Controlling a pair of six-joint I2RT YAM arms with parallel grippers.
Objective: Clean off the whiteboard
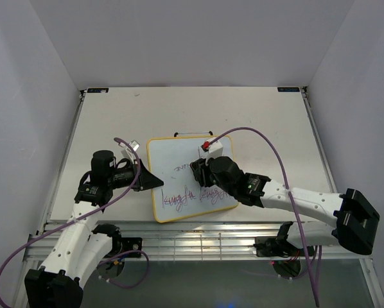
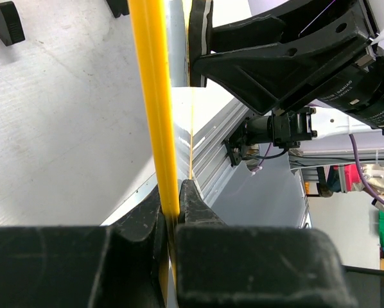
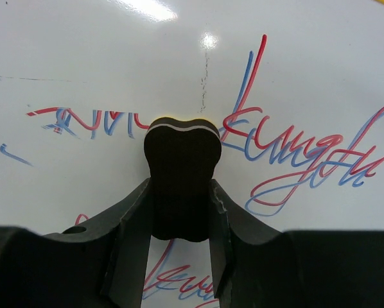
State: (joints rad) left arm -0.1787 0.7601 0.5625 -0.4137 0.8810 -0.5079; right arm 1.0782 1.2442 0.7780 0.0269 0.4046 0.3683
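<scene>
Board: the whiteboard (image 1: pixel 173 154) is tilted up off the table at the centre of the top view, turned a little off square. Its long axis is running from left to right across the frame.
Left hand: I am pinching the board's left edge with my left gripper (image 1: pixel 158 184). In the left wrist view the fingers (image 2: pixel 171 192) are closing together on the thin yellow frame (image 2: pixel 153 96).
Right hand: my right gripper (image 1: pixel 200 168) is clamping a small black eraser (image 3: pixel 181 167) between its fingers. It is hanging over the middle of the board, and I cannot tell whether the eraser is touching it.
Key relation: the writing (image 3: pixel 295 154) is lying right of and below the eraser in the right wrist view, with a fainter line to its left. In the top view the writing (image 1: pixel 179 197) is filling the board's lower half, below my right hand. I am judging that the strokes need to run along the long axis and work downward. My right arm is the nearer one for that, and my left is only bracing.
Surface: the board is looking glossy and is reflecting a light in the upper part of the right wrist view. The table (image 1: pixel 115 115) under it is looking pale and matte.
Room: plain white walls (image 1: pixel 38 77) are closing in the table on three sides.
</scene>
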